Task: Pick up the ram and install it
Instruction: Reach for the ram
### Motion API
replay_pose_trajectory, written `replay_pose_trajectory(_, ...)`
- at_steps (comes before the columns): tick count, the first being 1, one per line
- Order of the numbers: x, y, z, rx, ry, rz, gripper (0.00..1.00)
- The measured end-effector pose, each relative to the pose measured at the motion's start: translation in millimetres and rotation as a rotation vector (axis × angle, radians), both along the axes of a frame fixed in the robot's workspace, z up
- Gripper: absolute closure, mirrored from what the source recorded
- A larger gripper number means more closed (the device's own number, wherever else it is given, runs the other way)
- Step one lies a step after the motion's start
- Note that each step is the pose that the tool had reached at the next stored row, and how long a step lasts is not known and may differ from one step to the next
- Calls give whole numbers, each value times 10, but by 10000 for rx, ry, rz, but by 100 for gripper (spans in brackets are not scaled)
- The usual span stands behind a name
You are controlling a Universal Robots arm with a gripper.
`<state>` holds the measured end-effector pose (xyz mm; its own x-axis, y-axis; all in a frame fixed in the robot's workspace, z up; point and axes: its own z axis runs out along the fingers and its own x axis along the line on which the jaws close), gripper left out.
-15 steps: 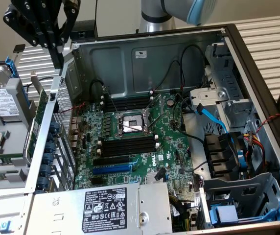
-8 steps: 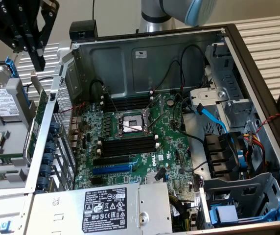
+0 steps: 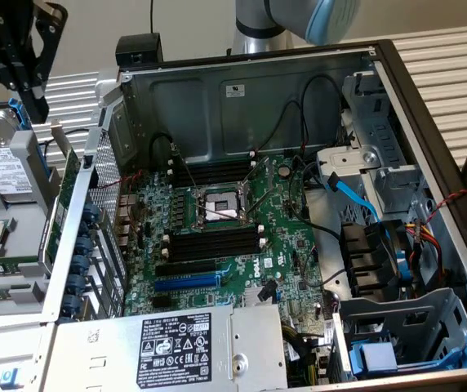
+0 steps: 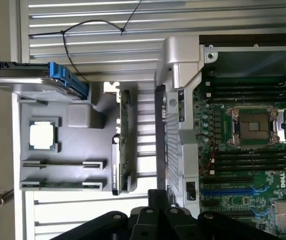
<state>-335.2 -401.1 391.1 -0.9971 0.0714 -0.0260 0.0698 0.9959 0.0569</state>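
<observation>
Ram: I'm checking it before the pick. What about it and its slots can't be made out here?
Ram label and chips: hidden, wrist view sees it edge-on in the tray.
Ram's full length: cut off by the exterior view's left edge.
Slot clips, open or closed: too small in both views.

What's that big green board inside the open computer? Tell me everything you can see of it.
The green board lies flat on the floor of the open metal case. It looks like rigid circuit board, crowded with small parts. At its middle sits a square socket in a silver frame. Long black slots with white end clips run on two sides of it and look empty. A blue slot lies nearby. A silver labelled box hides one edge.
</observation>
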Motion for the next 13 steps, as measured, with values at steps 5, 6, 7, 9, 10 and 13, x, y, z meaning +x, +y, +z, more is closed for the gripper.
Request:
replay_pose_trajectory(5, -226, -2, -5, 0, -1, 1, 90)
replay_pose_trajectory(6, -271, -2, -6, 0, -1, 0, 90)
replay_pose_trajectory(7, -316, -2, -7, 0, 0, 0, 90)
replay_pose_trajectory(9, -410, -2, -9, 0, 0, -1, 90)
replay_pose_trajectory(10, -455, -2, -10, 0, 0, 0, 90)
replay_pose_trajectory(13, -591, -3, -13, 0, -1, 0, 90)
